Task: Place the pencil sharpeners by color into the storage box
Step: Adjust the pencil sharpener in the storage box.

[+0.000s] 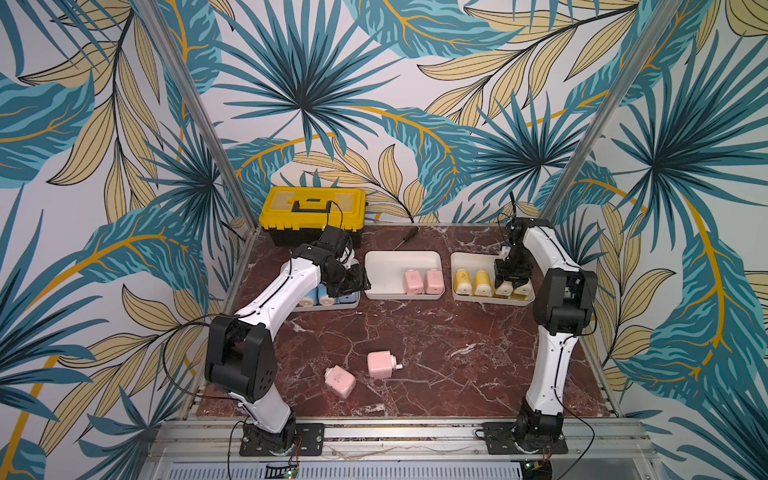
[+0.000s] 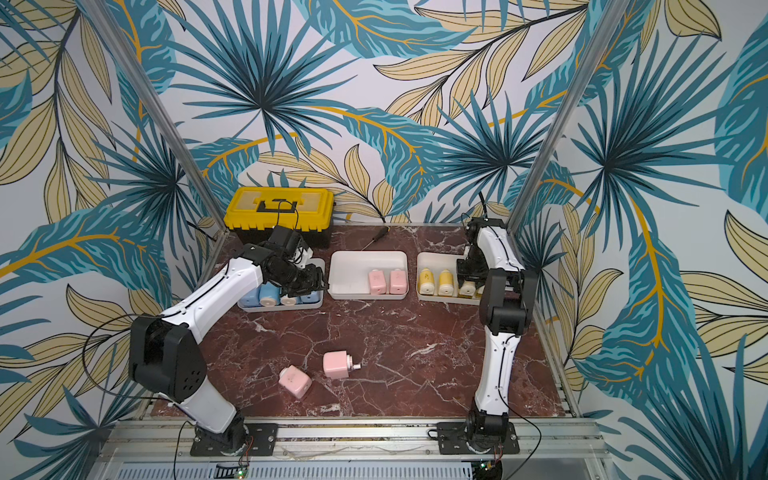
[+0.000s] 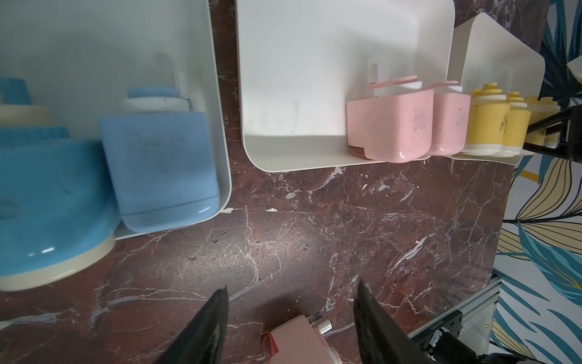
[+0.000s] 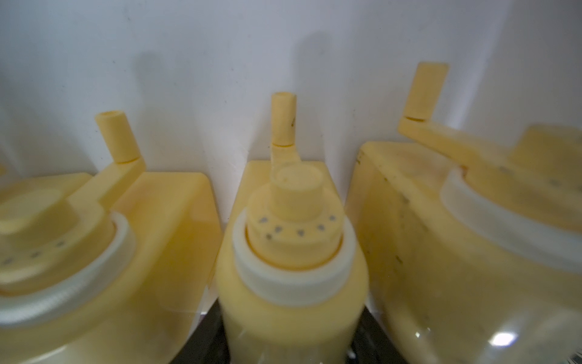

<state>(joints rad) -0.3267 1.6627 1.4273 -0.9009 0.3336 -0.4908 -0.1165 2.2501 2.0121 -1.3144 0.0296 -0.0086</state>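
The red marble worktop (image 1: pixel 415 332) carries a yellow toolbox (image 1: pixel 312 212) at the back left corner and, in front of it, three white trays in a row. The left tray (image 2: pixel 318 305) holds the blue pencil sharpeners (image 2: pixel 268 295), the middle tray (image 1: pixel 399 259) two pink pencil sharpeners (image 1: pixel 423 281) at its right end, and the right tray (image 1: pixel 459 266) the yellow pencil sharpeners (image 1: pixel 471 282) side by side.

Two more pink sharpeners lie loose on the worktop near the front: a bottle-shaped one (image 1: pixel 380 365) on its side and a blocky one (image 1: pixel 340 380) just beside it.

The left claw (image 1: pixel 353 282) hangs released over the right end of the blue tray, nothing between its fingers (image 3: pixel 204 327). The right claw (image 1: pixel 513 284) is down in the yellow tray, clenched on a yellow sharpener (image 4: pixel 293 277), its dark fingers pressed to both sides of the body.
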